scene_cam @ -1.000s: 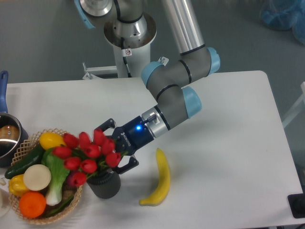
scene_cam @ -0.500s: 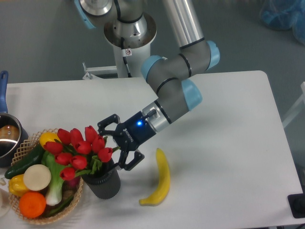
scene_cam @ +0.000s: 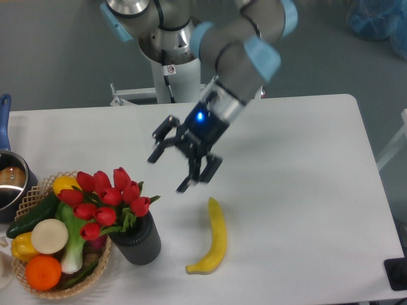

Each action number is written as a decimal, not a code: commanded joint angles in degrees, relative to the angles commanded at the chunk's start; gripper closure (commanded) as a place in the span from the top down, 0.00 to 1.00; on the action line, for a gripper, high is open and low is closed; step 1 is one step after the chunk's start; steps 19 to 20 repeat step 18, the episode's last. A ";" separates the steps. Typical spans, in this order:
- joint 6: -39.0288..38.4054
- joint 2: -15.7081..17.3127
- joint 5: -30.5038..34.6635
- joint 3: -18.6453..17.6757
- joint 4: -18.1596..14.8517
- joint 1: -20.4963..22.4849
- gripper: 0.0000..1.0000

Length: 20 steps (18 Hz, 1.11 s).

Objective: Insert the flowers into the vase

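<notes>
Ten-odd flowers (scene_cam: 105,200) stand in vase (scene_cam: 138,240); jaws spread wide, empty, above table (scene_cam: 305,190).

Counted on the white table (scene_cam: 305,190): 1 bunch of red tulip buds with green stems (scene_cam: 105,200), about 10 buds in it; 1 short dark ribbed cylinder vase (scene_cam: 141,241); 1 loose yellow banana (scene_cam: 213,238); 1 woven wicker basket (scene_cam: 98,267); 1 steel pot with a blue handle (scene_cam: 7,181). In the basket: 1 orange (scene_cam: 43,272), 1 dark green cucumber (scene_cam: 33,215), 2 yellow pieces, 1 upper (scene_cam: 63,186) and 1 lower (scene_cam: 20,244), and 1 pale round disc (scene_cam: 49,236). 1 two-finger gripper (scene_cam: 175,166).
</notes>
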 joint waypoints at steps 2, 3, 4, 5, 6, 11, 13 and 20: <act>0.00 0.98 6.83 0.00 -0.09 1.85 1.00; 0.00 0.98 10.87 0.26 0.00 2.47 1.00; 0.00 0.63 14.48 0.78 0.00 2.91 1.00; 0.00 -0.07 18.26 1.57 -0.17 3.26 1.00; -0.17 -1.64 22.04 1.84 -0.09 3.26 1.00; -0.61 -9.20 34.71 2.72 0.00 4.66 1.00; -0.79 -10.62 39.11 2.81 0.00 4.93 1.00; -0.96 -15.27 40.09 6.76 -0.44 6.87 1.00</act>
